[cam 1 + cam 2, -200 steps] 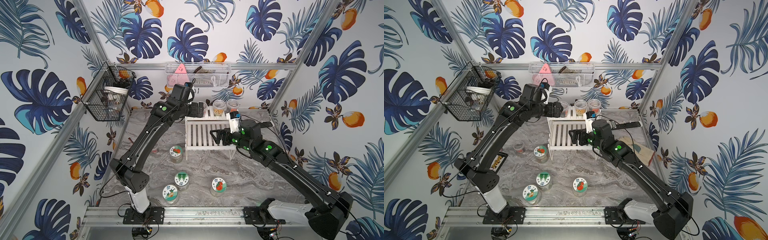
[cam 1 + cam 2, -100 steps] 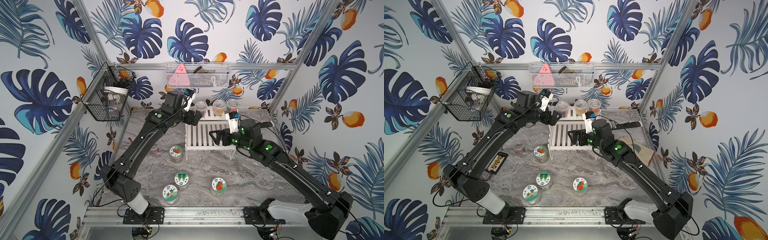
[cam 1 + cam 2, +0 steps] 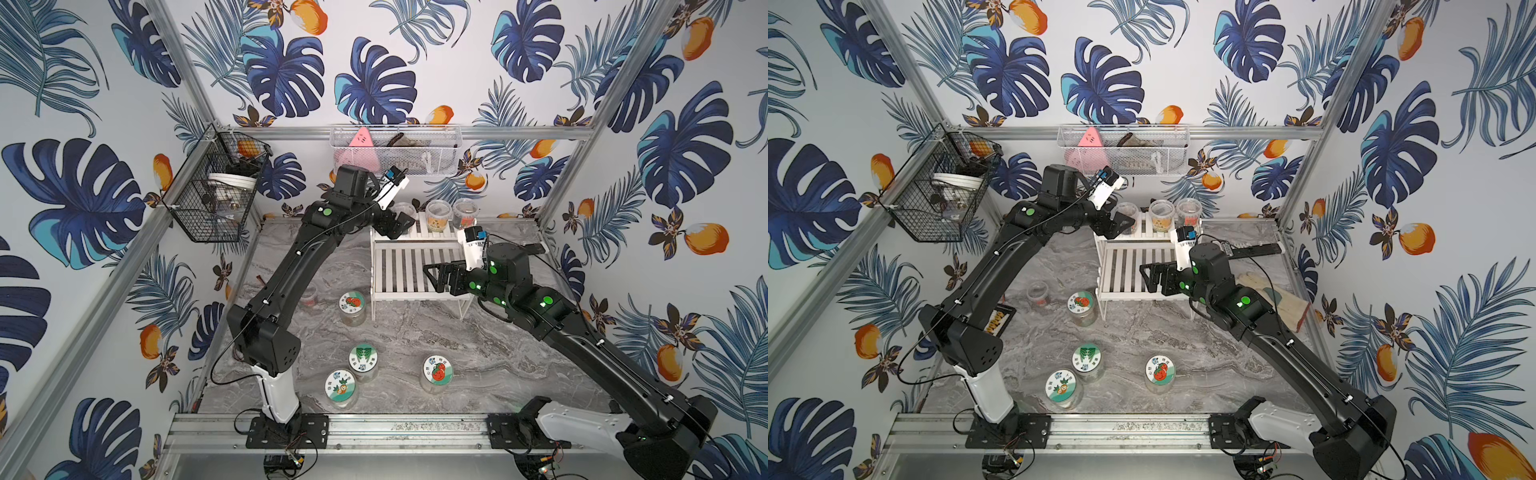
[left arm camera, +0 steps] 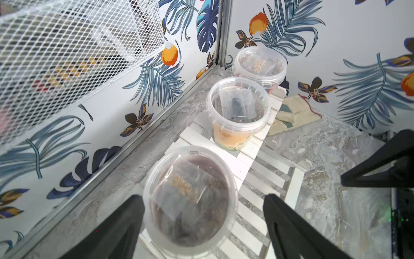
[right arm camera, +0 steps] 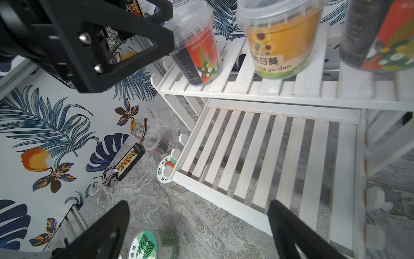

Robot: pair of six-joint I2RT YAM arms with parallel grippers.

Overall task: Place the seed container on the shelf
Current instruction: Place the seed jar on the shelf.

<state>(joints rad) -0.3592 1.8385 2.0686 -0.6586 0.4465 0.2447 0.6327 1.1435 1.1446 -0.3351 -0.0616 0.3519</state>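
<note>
3 seed containers (image 4: 238, 105) on shelf (image 4: 192, 135) top tier; left gripper (image 4: 203, 196) straddles nearest.

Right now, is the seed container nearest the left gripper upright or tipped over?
Upright: the seed container stands base-down on the shelf's top tier, clear lid facing up, in line with two other tubs.

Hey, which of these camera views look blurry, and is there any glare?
Left wrist view: white mesh basket and nearest seed container look soft. Right wrist view: the shelf slats are crisp, one end smeared. Both top views: sharp, evenly lit, no strong glare.
</note>
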